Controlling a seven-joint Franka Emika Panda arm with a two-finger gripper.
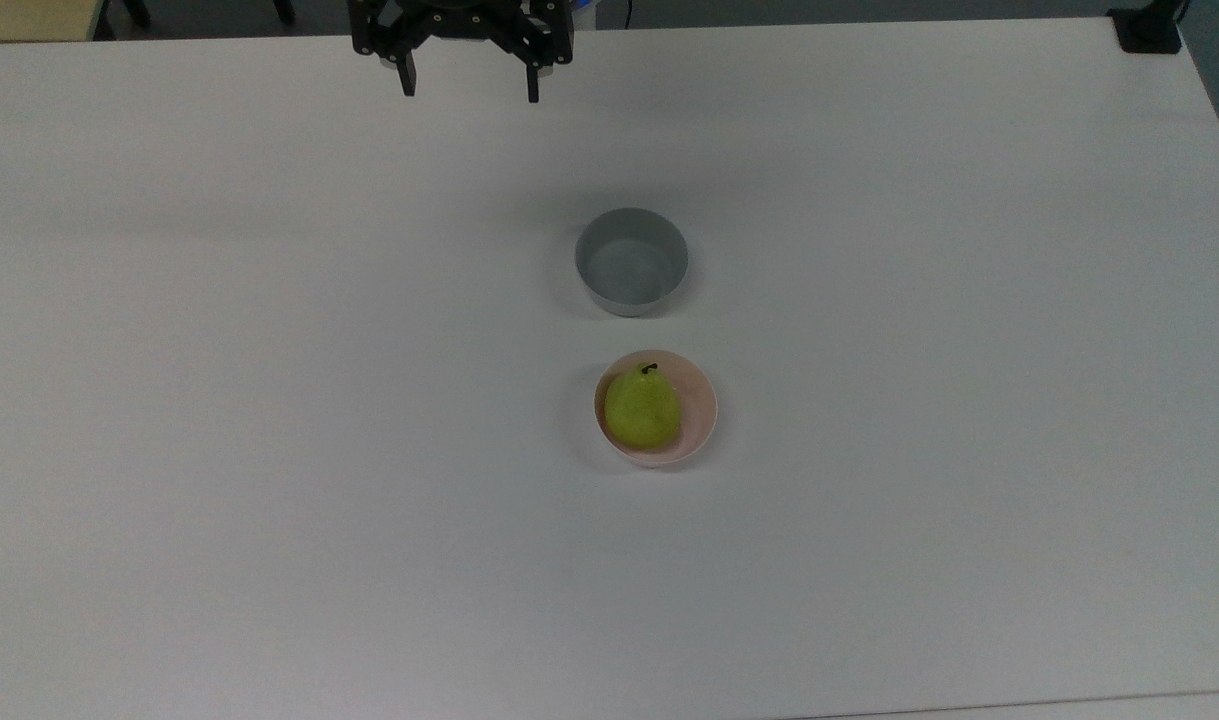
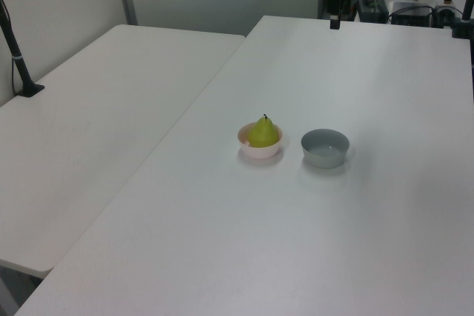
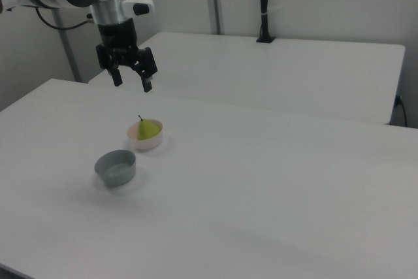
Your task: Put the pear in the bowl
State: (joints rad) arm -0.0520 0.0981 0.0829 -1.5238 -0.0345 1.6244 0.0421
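Pear (image 1: 642,408) seated upright in pink bowl (image 1: 697,412); gripper (image 1: 467,85) spread empty, high near bench (image 1: 269,400) far edge; grey bowl (image 1: 631,261) unused; task seemingly done.

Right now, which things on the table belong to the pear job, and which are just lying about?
Part of the job:
pear, sitting in the pink bowl
pink bowl
gripper, open, up at the table's far edge in the top view

Just lying about:
grey bowl, nothing in it
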